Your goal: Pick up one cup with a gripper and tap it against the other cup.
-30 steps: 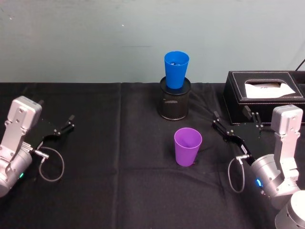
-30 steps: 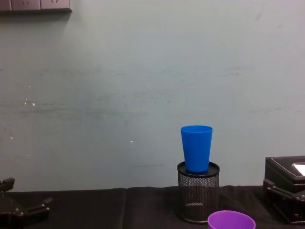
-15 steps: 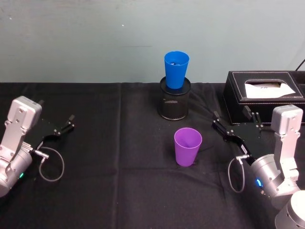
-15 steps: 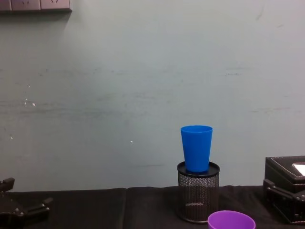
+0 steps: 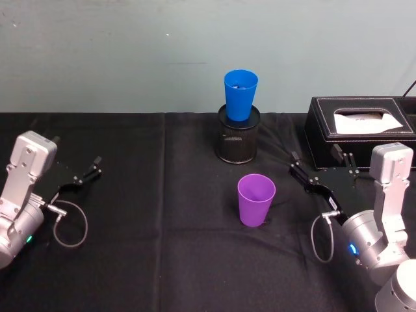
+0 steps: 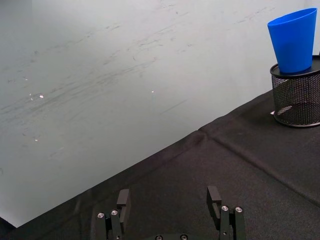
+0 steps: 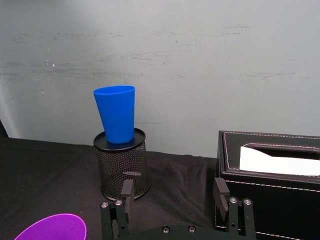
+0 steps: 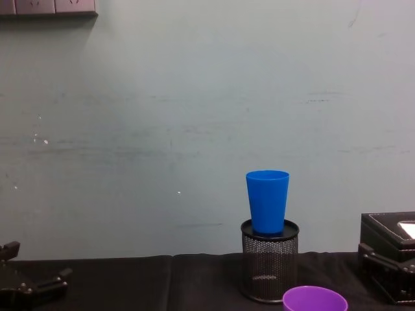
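Observation:
The purple cup (image 5: 255,199) stands upright on the black cloth at mid-table, and its rim shows in the chest view (image 8: 314,299) and the right wrist view (image 7: 50,227). The blue cup (image 5: 240,95) sits upright in the top of a black wire-mesh pen holder (image 5: 238,140) behind it; both also appear in the right wrist view (image 7: 116,114) and the left wrist view (image 6: 293,40). My right gripper (image 5: 316,157) rests open to the right of the purple cup, apart from it, empty (image 7: 173,189). My left gripper (image 5: 77,153) lies open at the far left, empty (image 6: 168,197).
A black tissue box (image 5: 361,127) stands at the back right, just behind my right gripper. A pale wall closes the far table edge. Bare black cloth (image 5: 156,208) stretches between the left gripper and the cups.

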